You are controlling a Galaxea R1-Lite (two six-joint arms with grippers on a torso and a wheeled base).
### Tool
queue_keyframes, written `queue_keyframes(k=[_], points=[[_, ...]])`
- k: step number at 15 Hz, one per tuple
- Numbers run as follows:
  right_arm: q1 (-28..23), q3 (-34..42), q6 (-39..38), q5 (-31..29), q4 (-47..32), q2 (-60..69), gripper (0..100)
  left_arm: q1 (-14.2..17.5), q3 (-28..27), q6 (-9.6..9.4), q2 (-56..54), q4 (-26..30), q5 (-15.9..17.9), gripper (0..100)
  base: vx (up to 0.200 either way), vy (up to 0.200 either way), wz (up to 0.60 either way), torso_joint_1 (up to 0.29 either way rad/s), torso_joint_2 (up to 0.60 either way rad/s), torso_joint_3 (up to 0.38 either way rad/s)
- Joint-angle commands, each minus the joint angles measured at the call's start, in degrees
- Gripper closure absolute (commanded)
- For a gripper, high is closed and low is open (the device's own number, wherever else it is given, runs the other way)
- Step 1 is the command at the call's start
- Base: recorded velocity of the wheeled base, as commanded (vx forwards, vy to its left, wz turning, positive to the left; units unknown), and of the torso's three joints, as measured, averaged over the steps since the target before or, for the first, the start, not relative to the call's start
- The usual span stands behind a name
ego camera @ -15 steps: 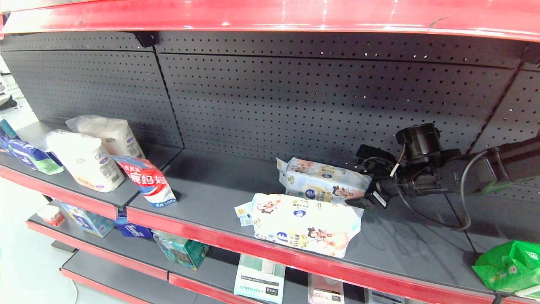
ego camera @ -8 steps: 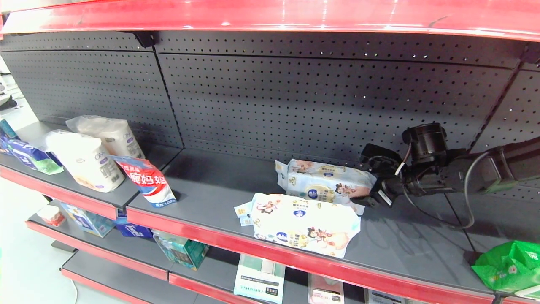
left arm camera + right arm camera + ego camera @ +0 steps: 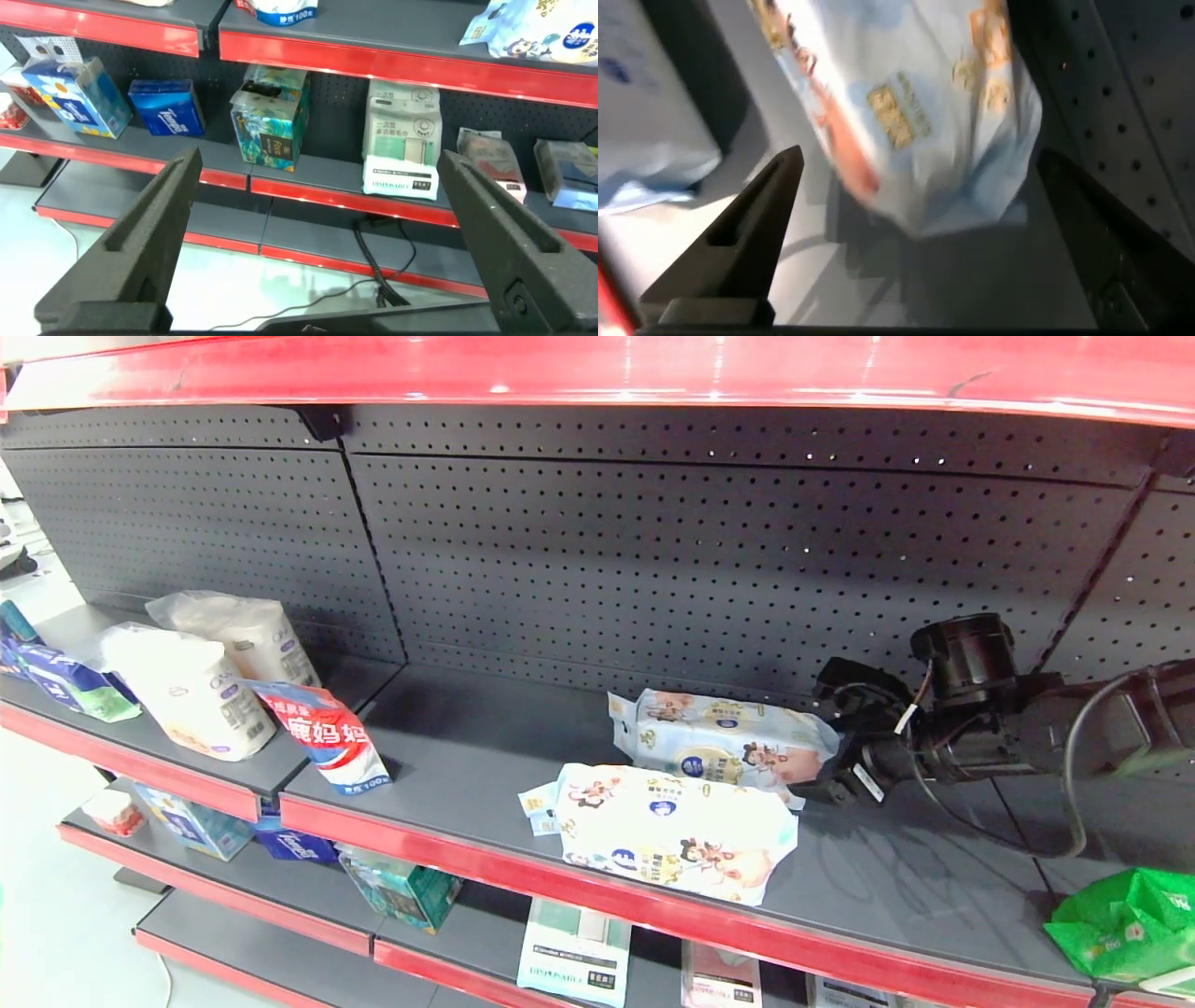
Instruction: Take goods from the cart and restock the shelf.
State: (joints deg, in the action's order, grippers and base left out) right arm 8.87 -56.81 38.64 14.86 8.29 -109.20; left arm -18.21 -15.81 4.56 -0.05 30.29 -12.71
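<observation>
Head view: right gripper [image 3: 834, 747] comes in from the right over the middle shelf [image 3: 467, 747]. Fingers spread wide, holding nothing. They sit at the right end of the rear wipes pack [image 3: 724, 742], which lies flat near the pegboard [image 3: 653, 551]. A front wipes pack [image 3: 672, 826] lies flat just before it, at the shelf's red edge. Further left stand a red pouch [image 3: 322, 733] and 2 white roll packs [image 3: 201, 691]. A green bag [image 3: 1125, 924] sits at the far right.

Left wrist view: left gripper [image 3: 320, 163] has its fingers wide apart and empty, facing the lower shelves [image 3: 308, 182]. There, a teal box [image 3: 271, 117] and a white-and-green pack [image 3: 402, 140] stand apart, with blue boxes [image 3: 163, 105] off to the side.

Right wrist view: the end of the rear wipes pack [image 3: 915, 103] lies between the 2 spread fingers, with shelf showing on both sides of it.
</observation>
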Motion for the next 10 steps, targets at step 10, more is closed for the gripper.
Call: queue_keyframes(k=[10], points=[[-0.4, 10.9, -10.5, -1.4, 0.1, 14.4, 0, -0.1, 0.0, 0.54, 0.0, 0.0, 1.2, 0, 0.000, 0.000, 0.00, 0.000, 0.00, 0.000]])
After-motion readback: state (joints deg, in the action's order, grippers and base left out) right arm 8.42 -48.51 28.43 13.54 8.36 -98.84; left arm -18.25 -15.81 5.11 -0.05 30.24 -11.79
